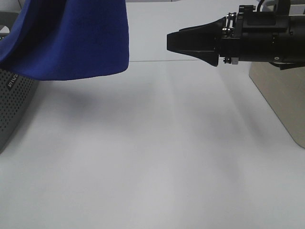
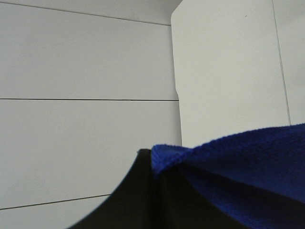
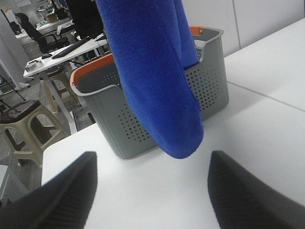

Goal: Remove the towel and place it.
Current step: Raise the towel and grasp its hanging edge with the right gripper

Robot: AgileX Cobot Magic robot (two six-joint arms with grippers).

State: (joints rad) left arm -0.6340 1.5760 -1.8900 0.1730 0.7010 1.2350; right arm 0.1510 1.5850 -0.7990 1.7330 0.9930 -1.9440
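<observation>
Sam: Two black fingers [image 3: 62, 200] sit right up close in the right wrist view. What are they?

Lia: They are part of the right jaws. They stand wide apart. Only the white bench [image 3: 267, 143] shows between them, so they hold nothing.

Sam: Where is that arm?

Lia: From up high you see the right arm [image 1: 267, 38] come in from the right side, above the bench. Its tip points at the towel [image 1: 71, 38]. It is near the towel but does not touch it.

Sam: What does the towel look like?

Lia: It is big, blue and fluffy. It hangs in the air on the left side, by the grey basket [image 1: 12, 100]. Its bottom end hangs lower than the basket's rim. It looks to hang clear of the bench, with a soft shadow under it.

Sam: Who holds it up?

Lia: The left jaws do. They are closed on it. In the left wrist view a blue edge is pinched against a black finger [image 2: 138, 200].

Sam: Is some of the towel inside the basket?

Lia: I cannot tell. The basket has little holes and an orange rim, and it stands near the edge of the bench.

Sam: Anything else?

Lia: A pale brown box [image 1: 281, 95] stands at the right side, under the right arm.
</observation>
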